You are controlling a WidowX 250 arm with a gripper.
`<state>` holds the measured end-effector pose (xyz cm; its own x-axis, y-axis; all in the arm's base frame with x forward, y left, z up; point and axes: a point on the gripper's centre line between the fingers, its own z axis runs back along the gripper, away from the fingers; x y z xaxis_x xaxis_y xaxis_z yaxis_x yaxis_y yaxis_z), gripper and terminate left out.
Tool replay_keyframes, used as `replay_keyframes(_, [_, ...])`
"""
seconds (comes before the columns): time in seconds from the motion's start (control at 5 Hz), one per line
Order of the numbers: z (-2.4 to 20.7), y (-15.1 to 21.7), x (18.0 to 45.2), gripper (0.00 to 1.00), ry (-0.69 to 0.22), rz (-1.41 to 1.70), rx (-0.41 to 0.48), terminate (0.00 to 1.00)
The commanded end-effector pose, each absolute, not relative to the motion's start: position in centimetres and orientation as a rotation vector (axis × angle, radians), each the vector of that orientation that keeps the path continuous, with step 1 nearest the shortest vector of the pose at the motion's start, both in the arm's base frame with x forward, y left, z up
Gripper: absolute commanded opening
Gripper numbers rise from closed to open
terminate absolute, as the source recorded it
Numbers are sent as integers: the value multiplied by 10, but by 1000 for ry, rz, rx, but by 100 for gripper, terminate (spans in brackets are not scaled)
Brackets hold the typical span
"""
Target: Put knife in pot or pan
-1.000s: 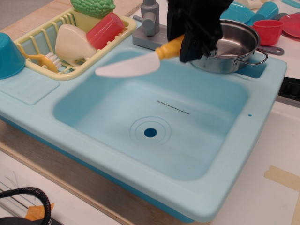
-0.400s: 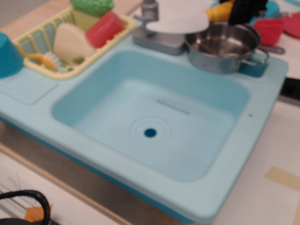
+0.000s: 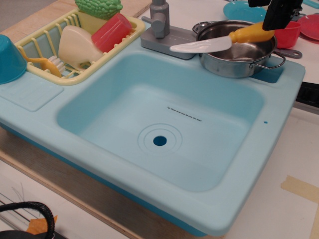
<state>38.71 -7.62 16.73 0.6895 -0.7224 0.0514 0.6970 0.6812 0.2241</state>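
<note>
Knife (image 3: pixel 219 42) hangs across the pot (image 3: pixel 239 50) in the single camera view, its yellow handle released by the dark gripper (image 3: pixel 278 19) at the top right edge, its white blade reaching past the pot's left rim toward the grey faucet (image 3: pixel 160 20). Whether the blade rests on that rim or floats just above it is unclear. The pot sits on the sink's (image 3: pixel 164 199) back right corner. Placement looks to be the step in hand; next, the gripper likely moves away.
</note>
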Motion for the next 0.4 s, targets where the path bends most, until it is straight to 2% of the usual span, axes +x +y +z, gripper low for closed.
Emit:
replay_keyframes(0.0, [191,-73,383,100,-205,-781,209,0])
replay_keyframes(0.2, [191,-73,383,100,-205,-781,209,100])
